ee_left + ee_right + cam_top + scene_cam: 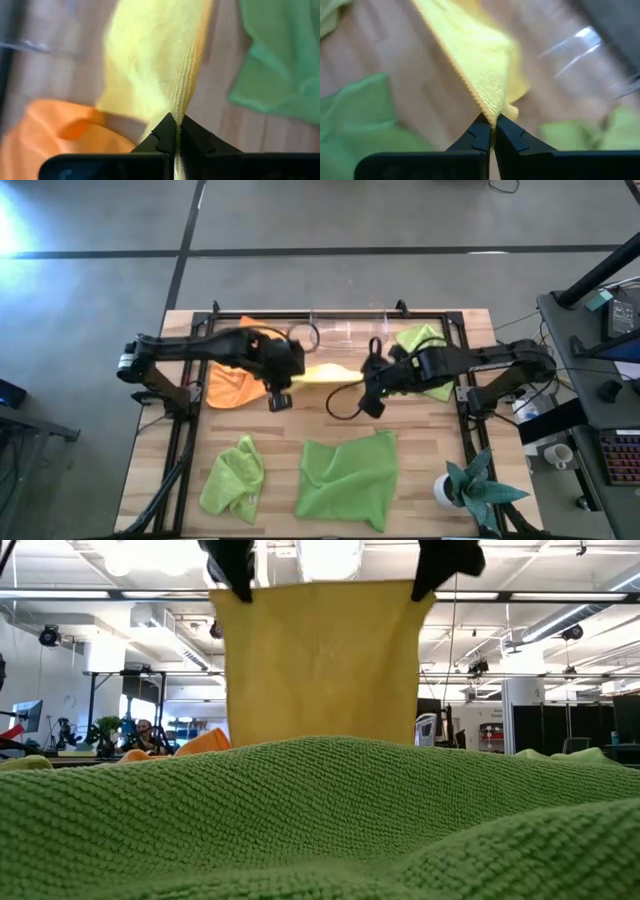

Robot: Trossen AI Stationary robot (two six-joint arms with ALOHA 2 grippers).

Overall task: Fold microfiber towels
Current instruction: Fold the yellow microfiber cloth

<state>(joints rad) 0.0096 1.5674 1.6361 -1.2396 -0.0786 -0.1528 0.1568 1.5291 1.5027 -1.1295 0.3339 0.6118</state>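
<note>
A yellow microfiber towel (pixel 322 665) hangs as a flat sheet between my two grippers above the table's middle. From overhead it shows as a thin strip (pixel 328 373). My left gripper (pixel 175 126) and my right gripper (pixel 492 121) are both shut on it. The towel's lower edge is hidden behind a lime green towel (pixel 320 820) in the foreground. An orange towel (pixel 230 385) lies crumpled on the table at the left. One lime green towel (pixel 348 478) lies spread near the front, and another (pixel 232 477) is bunched at the front left. My left gripper pinches the yellow towel's upper left corner (pixel 240 595) between its two fingers, at the hem (pixel 176 111), slanting down from above. The towel hangs below it, stretched toward the other gripper. My right gripper pinches the upper right corner (pixel 418 592) between its two fingers, at the hem (pixel 492 111), slanting down from above. The towel hangs below, its top edge level and fairly straight between the two holds.
A clear plastic bin (pixel 345 330) stands at the table's far edge, with a third lime green towel (pixel 425 340) to its right. A teal spiky plant in a white pot (pixel 468 485) stands at the front right corner. Bare wood shows under the hanging towel.
</note>
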